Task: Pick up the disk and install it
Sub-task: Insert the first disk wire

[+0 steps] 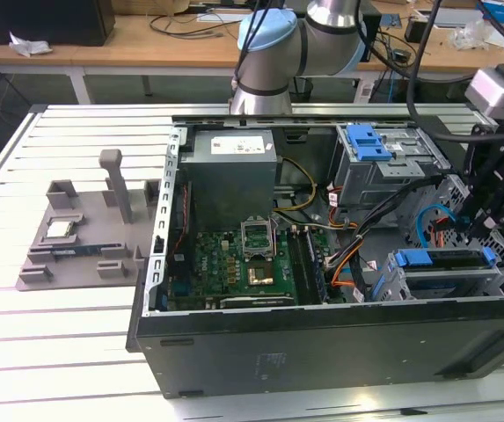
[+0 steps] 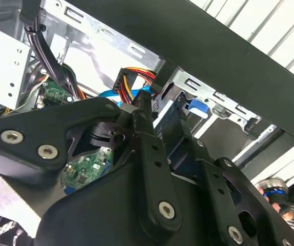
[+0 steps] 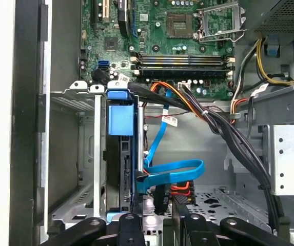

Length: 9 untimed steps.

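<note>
The disk (image 1: 445, 260) stands on edge in the lower drive cage at the exterior view's right end of the open computer case, its blue side rail facing up. The first wrist view has the same blue rail (image 3: 121, 120) running along the disk's dark body inside the metal cage. My gripper (image 1: 473, 230) hangs just above the disk's right end in the exterior view. In the first wrist view my gripper (image 3: 158, 218) sits close to the disk's near end. The second wrist view has my gripper (image 2: 162, 120) over a dark, blue-edged part in the cage.
The grey power supply (image 1: 231, 176), the green motherboard (image 1: 234, 264) and a bundle of cables (image 1: 357, 255) lie inside the case. An upper drive cage with a blue latch (image 1: 370, 145) stands behind. A grey fixture (image 1: 84, 229) rests on the slatted table at the exterior view's left.
</note>
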Tool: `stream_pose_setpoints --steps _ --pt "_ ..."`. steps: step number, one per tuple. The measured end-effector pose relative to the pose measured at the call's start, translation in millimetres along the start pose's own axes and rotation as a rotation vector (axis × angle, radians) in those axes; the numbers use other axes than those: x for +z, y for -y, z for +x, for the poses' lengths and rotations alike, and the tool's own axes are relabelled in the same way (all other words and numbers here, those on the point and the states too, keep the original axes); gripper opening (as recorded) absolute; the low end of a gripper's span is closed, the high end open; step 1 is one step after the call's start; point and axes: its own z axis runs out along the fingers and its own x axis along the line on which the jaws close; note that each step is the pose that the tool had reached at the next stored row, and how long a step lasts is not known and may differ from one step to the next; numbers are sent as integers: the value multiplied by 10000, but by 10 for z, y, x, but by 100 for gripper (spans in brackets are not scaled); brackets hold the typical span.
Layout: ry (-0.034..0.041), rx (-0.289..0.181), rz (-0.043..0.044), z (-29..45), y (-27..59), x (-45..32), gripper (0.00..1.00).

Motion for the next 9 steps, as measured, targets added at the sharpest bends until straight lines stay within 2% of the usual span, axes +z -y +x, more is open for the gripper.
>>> stream_pose_setpoints --steps 3,9 --pt "4 0 -1 -1 4 67 36" --pt "2 -1 17 -1 -3 69 36"
